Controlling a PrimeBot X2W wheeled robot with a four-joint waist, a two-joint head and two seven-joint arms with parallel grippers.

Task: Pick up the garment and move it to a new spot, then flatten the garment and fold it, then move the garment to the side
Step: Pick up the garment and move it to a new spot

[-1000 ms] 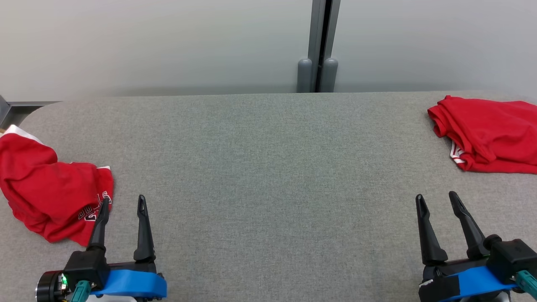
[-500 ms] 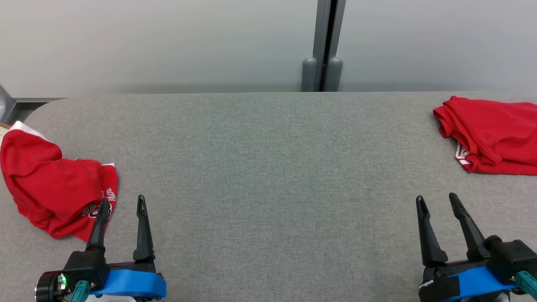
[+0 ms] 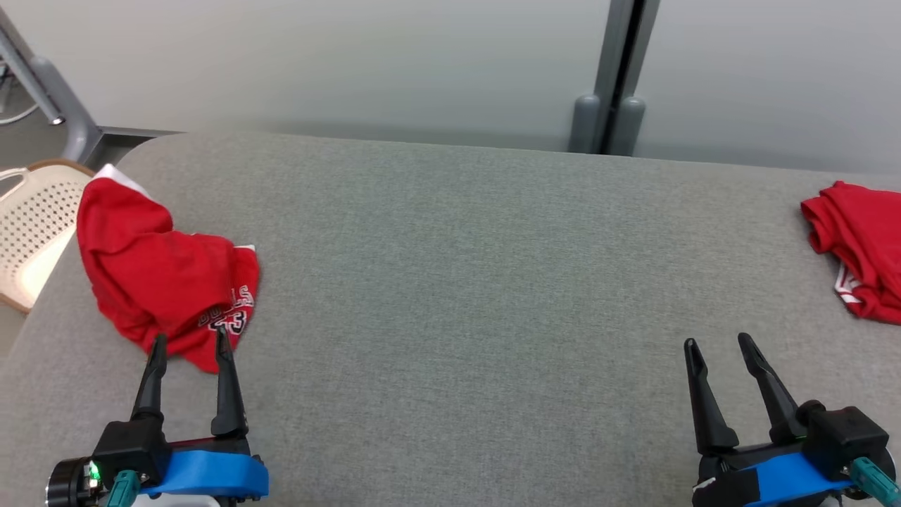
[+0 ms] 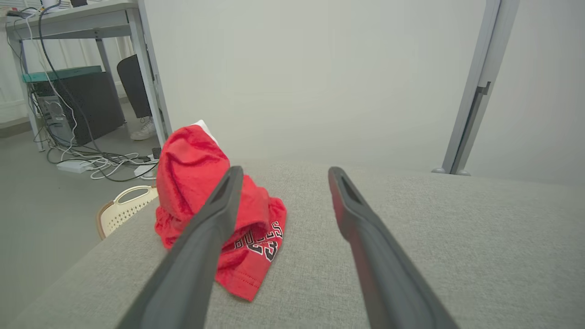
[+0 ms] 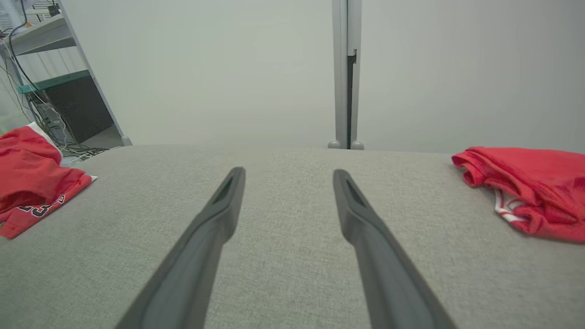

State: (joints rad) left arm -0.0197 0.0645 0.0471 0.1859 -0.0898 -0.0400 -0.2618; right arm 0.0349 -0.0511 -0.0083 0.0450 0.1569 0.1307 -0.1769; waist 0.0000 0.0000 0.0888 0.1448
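Grey fabric covered the surface from edge to edge, with a pale wall behind it. Farthest to the left of the left jaws, off the surface's rounded corner, I saw a cream perforated basket. Beside it the crumpled red garment lay heaped on the surface, with white trim at its far end and black-and-white lettering on the near flap. It sat just ahead of the left jaws and a little to their left. In the head view both fingertips overlapped its near hem, though I couldn't tell whether they touched cloth. Those jaws stood wide and held nothing. Bare surface stretched between the two pairs of jaws, and a grey post rose beyond it. The right jaws were wide too, empty, over bare surface. Ahead of them and to their right lay a folded red garment, well apart from them.
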